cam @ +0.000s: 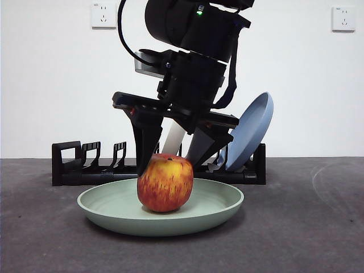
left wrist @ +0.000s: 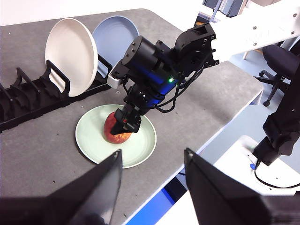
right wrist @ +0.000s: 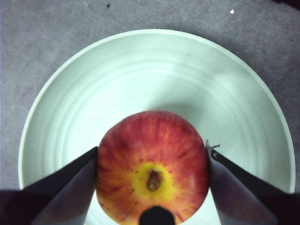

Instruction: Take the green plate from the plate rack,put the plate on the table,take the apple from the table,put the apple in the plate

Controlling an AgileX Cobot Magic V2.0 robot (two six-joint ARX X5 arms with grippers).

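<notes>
Sage-green plate (cam: 114, 213) on the table (cam: 318, 227) holds the apple (cam: 165, 183), gripped by the right claw (right wrist: 152, 164).

apple (right wrist: 152, 164): lower part cut off by right wrist frame edge; in left wrist view partly hidden behind right gripper (left wrist: 127, 123)
right gripper contact: jaws sit at apple's flanks, touching or just clear, cannot tell
green plate (right wrist: 140, 70): near rim cut off in right wrist view
plate rack (cam: 74, 165): middle hidden behind arm in front view
cream plate (cam: 172, 139): only a sliver visible past the arm
left gripper (left wrist: 152, 171): jaw bases blurred, cut off at frame bottom
</notes>
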